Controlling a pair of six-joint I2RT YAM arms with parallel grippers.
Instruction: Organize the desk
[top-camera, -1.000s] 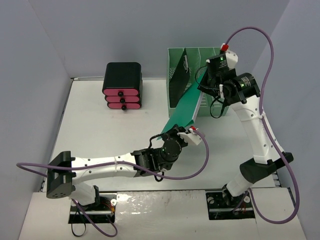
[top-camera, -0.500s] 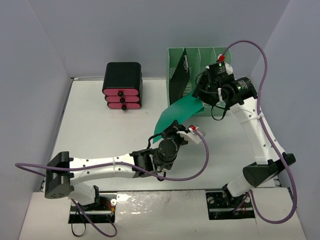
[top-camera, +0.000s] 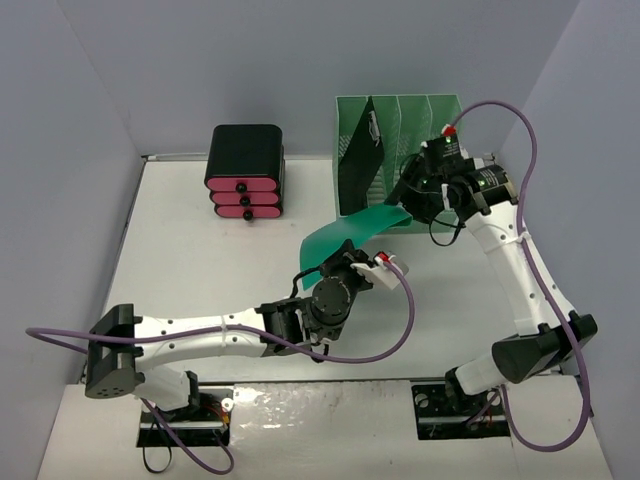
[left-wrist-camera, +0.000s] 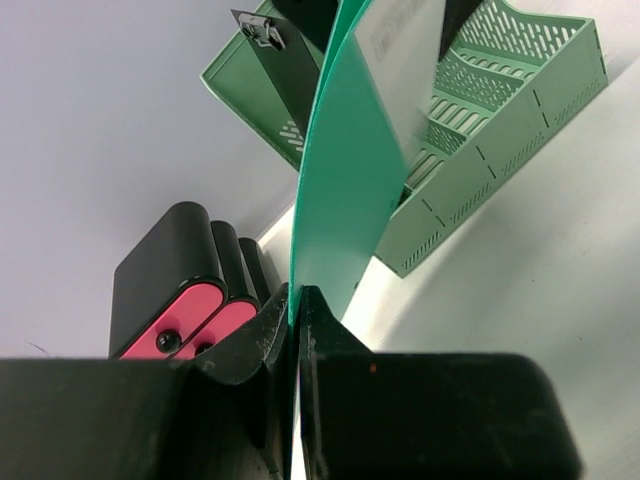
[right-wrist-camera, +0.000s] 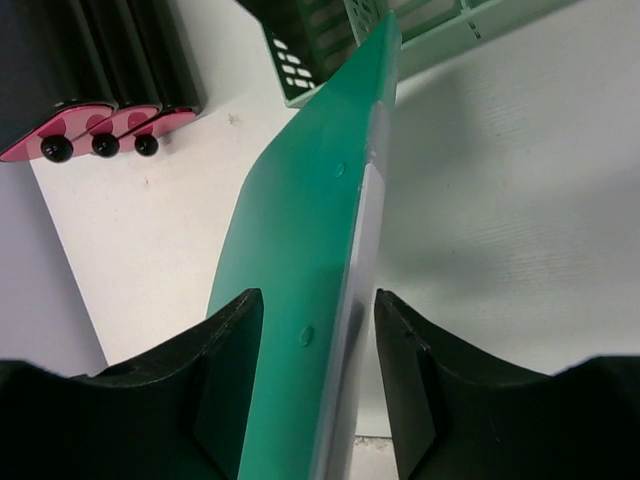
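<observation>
The white surface (top-camera: 200, 260) spreads between pale grey walls; a green file rack (top-camera: 430, 115) stands at its far edge, right, with a black drawer unit (top-camera: 244, 150) well to its left; a bowed green folder (top-camera: 345, 232) spans the hands; the left hand (left-wrist-camera: 297, 300) is clamped tight on its near edge; the right hand (right-wrist-camera: 318, 305) is half open, one finger either side of the folder.

A green folder (top-camera: 348, 233) (bowed) runs from the left pincer (top-camera: 334, 263) to the right pincer (top-camera: 408, 206) above the desk (top-camera: 200, 260).
</observation>
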